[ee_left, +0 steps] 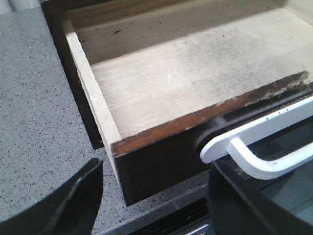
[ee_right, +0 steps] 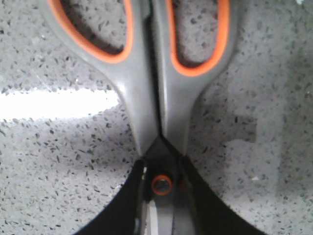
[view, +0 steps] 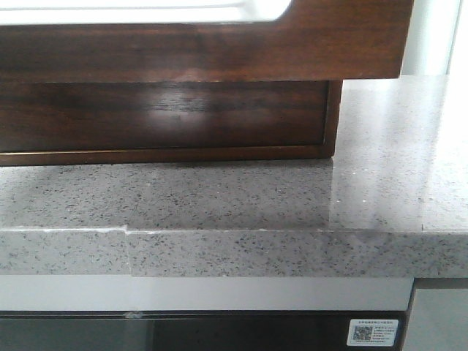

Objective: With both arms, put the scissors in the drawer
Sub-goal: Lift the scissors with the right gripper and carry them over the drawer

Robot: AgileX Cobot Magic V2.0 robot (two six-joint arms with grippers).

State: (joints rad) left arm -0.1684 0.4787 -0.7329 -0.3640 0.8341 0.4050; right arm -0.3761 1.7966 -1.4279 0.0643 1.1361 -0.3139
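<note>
The drawer (view: pixel 219 55) shows in the front view as a wide glossy dark brown front with a white area (view: pixel 146 11) along its top, pulled out over the counter. In the left wrist view the drawer (ee_left: pixel 93 93) stands open with a bare pale floor and a white handle (ee_left: pixel 259 142) on its front. My left gripper (ee_left: pixel 154 196) is open, its fingers spread before the drawer's front corner, one finger (ee_left: pixel 244 200) just below the handle. My right gripper (ee_right: pixel 161 186) is shut on the scissors (ee_right: pixel 156 98), grey with orange-lined handles, at the pivot, above the speckled counter. Neither gripper shows in the front view.
The grey speckled countertop (view: pixel 219 197) runs under the drawer and has a front edge with a seam at the left. The dark wood drawer body (view: pixel 161 113) sits below the drawer front. A dark panel with a QR sticker (view: pixel 373 333) lies under the counter.
</note>
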